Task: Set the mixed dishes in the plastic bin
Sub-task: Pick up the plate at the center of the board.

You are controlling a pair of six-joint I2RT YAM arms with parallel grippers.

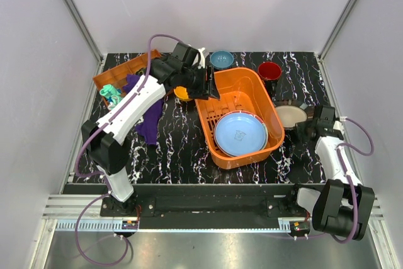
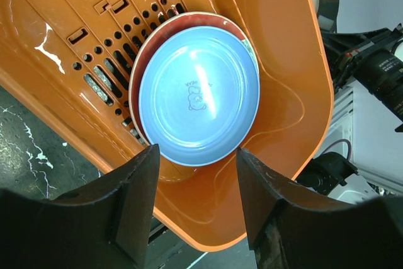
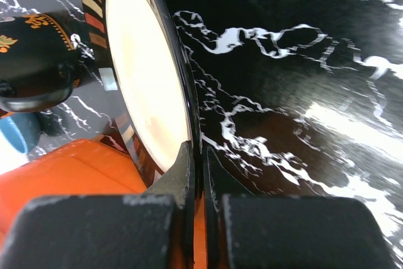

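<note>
1. Already in: the large bright orange rectangular plastic bin (image 1: 238, 92) sits at the centre of the overhead view. It holds two dishes stacked at its lower end, a round light blue plate (image 1: 240, 133) lying on a red-and-green patterned plate (image 2: 165, 34). Only a rim of the patterned plate shows, in the left wrist view.
2. In hand: the round dark striped-rim plate with a cream centre (image 1: 289, 116) lies just right of the bin, close against its right wall. The right gripper (image 1: 310, 125) has its fingers pressed together on the plate's right edge. The right wrist view shows the thin rim running in between them. Whether the plate has left the table yet I cannot tell.
3. The left gripper (image 1: 203, 86) hangs over the bin's upper-left rim with its jaws spread and nothing between them. Its own view looks straight down onto the stacked plates.
4. Outside the bin:
   - a red mug (image 1: 269, 70), just above the bin's upper-right corner;
   - a small blue bowl (image 1: 221, 59), above the bin's top edge;
   - an orange-yellow bowl (image 1: 182, 93), left of the bin and partly hidden under the left arm.
5. My judgement: the task is under half done. Two dishes are in, one is gripped, and at least three are not yet moved. A beige bowl does not show in these views.
</note>
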